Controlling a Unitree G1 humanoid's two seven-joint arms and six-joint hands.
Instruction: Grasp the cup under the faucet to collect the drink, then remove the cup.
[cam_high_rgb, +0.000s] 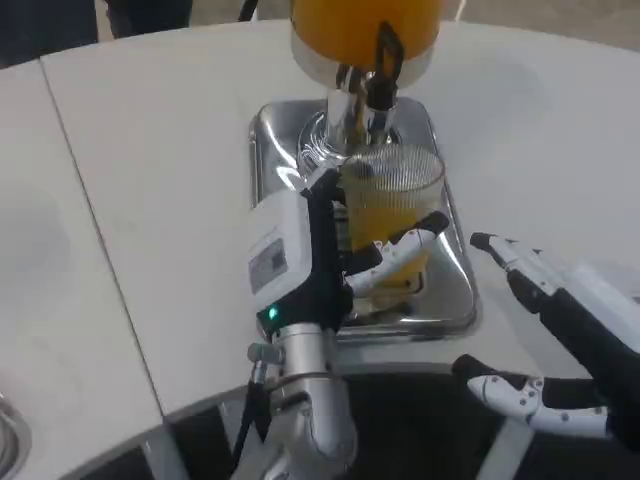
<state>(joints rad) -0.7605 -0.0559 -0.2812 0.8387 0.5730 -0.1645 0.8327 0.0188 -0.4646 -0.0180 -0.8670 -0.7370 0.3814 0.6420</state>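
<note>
- The left hand (335, 255) is wrapping its fingers (415, 240) around the cup (393, 205) and holding it tight.
- The cup is see-through with thin lines running around it, and orange drink is filling most of it.
- The cup is standing straight up, with its open top facing up and its long way running up and down.
- It is sitting under the faucet (365, 95), over the shiny metal tray (275, 135).
- The big orange drink tank (365, 25) is standing just above the faucet.
- The right hand (545, 330) is waiting off to the side over the white table (150, 200), with its fingers apart and holding nothing.
</note>
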